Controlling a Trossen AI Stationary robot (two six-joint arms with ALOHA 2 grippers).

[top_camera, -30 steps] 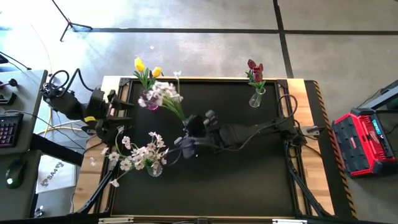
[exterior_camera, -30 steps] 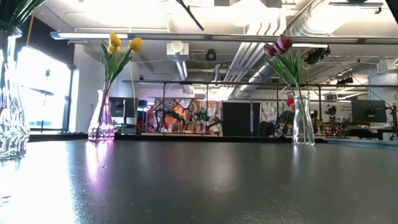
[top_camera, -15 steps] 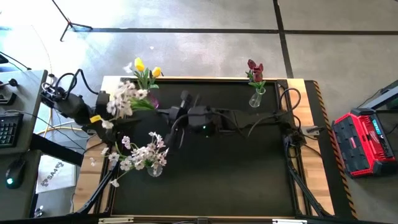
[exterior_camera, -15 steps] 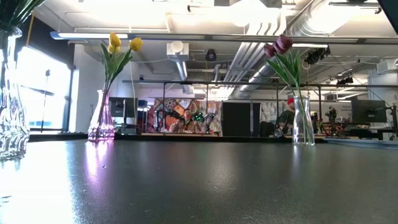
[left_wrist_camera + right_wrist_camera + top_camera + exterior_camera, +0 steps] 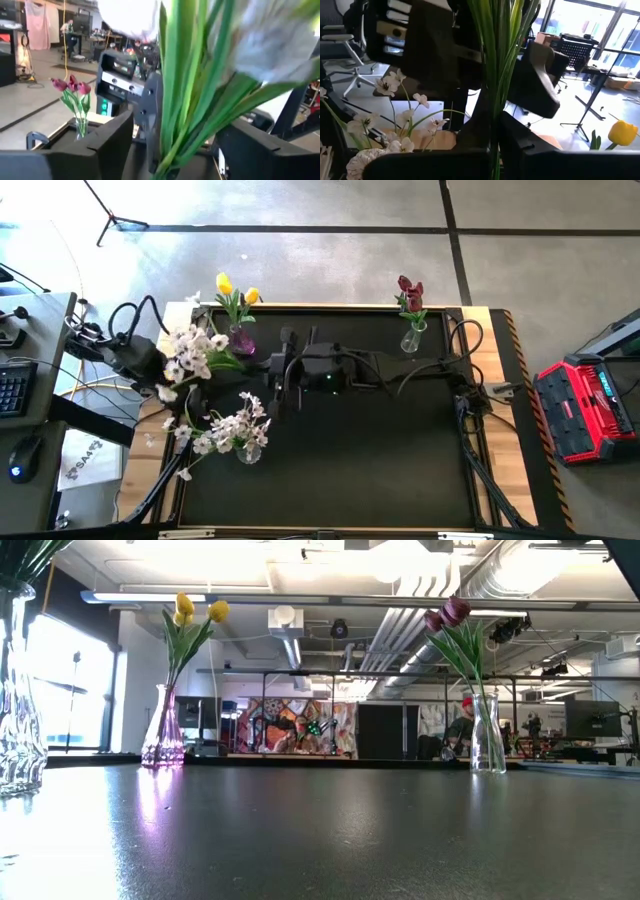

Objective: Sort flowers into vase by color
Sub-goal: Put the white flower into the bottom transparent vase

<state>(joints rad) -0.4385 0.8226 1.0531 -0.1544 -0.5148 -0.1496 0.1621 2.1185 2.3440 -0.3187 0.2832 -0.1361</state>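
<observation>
The right gripper [image 5: 272,372] is clenched on the green stems of a white spray [image 5: 190,352], up near the table's left edge. The left gripper [image 5: 188,370] has its jaws wide around the same stems.

A grey concrete floor [image 5: 330,260] crossed by dark tape lines surrounds the black-topped, wood-edged desk [image 5: 380,450]. A red and black case [image 5: 588,408] sits on the floor beside it. Beyond, white ceiling ducts [image 5: 420,620] run overhead, a colourful mural [image 5: 295,728] covers the far wall, and a bright window [image 5: 70,690] glows at one side.
</observation>
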